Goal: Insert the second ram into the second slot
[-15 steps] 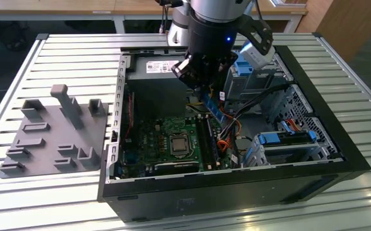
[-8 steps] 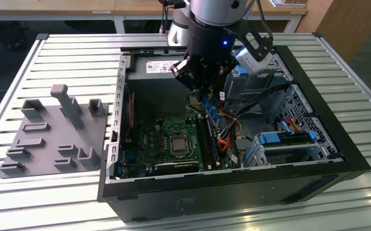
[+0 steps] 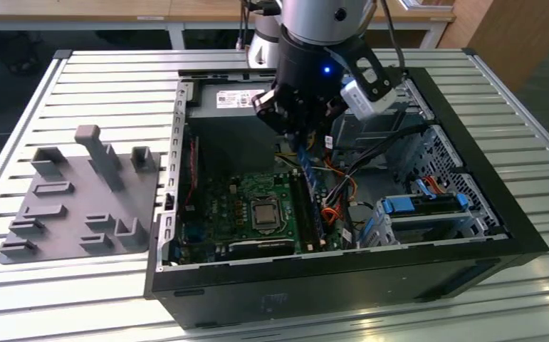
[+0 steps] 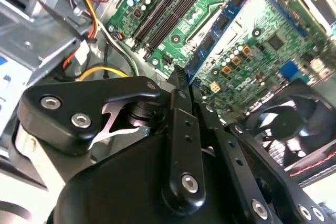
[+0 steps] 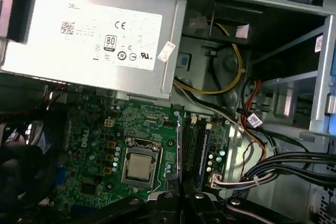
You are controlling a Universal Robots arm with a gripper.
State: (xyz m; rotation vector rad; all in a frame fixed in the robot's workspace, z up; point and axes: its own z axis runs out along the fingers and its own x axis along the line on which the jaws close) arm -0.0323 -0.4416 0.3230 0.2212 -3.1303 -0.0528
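Open black computer case [image 3: 331, 285], side panel off, on a slatted metal worktop [image 3: 103, 85], nearer the edge at the exterior view's right. Near the worktop's edge at the exterior view's left, well apart from the gripper, a grey moulded fixture plate with upright pegs [image 3: 70, 206].

Above the middle of the case, a black two-finger gripper [image 3: 302, 132], jaws pinching one end of a thin, long blue circuit-board strip with dark chips, the second ram [image 3: 310, 174]. Slopes steeply down from the jaws toward the green motherboard [image 3: 226, 206] on the case floor.

In the second wrist view, gripper [image 4: 182, 77] clamped on the strip's near end, second ram [image 4: 223, 19] reaching out over the board just beside the dark memory slots [image 4: 165, 9]. In the first wrist view, seen edge-on [image 5: 179, 145] ahead of the gripper [image 5: 181, 196], between the silver processor socket [image 5: 139, 166] and the memory slots [image 5: 195, 148]. Cannot tell whether it touches a slot, or which one.

Along the case's far edge, a grey metal power supply box [image 5: 89, 35].
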